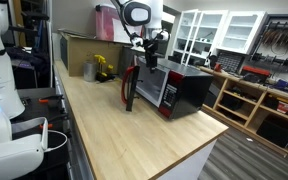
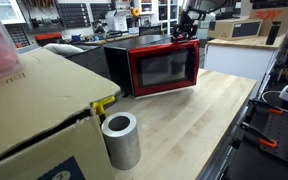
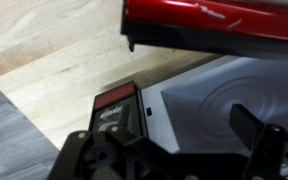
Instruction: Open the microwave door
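The black microwave [image 1: 187, 92] stands on the wooden counter [image 1: 134, 135]; it also shows in an exterior view [image 2: 117, 58]. The red-rimmed microwave door [image 1: 131, 86] is swung partly open from the body and shows its dark window [image 2: 164, 68]. My gripper [image 1: 150, 48] hangs just above the microwave's front, near the door's top edge [image 2: 188, 27]. In the wrist view the gripper [image 3: 181, 130] is open and empty. Below it lie the white cavity with its turntable [image 3: 234, 100], the red-topped control strip [image 3: 115, 103] and the door's red edge [image 3: 214, 25].
A brown cardboard box [image 2: 34, 110] and a grey cylinder [image 2: 120, 140] stand on the counter, with a yellow object [image 1: 103, 68] near the box. White glass-paned cabinets [image 1: 216, 30] and wooden shelving [image 1: 259, 100] stand behind. The counter edge [image 1: 209, 140] is near the microwave.
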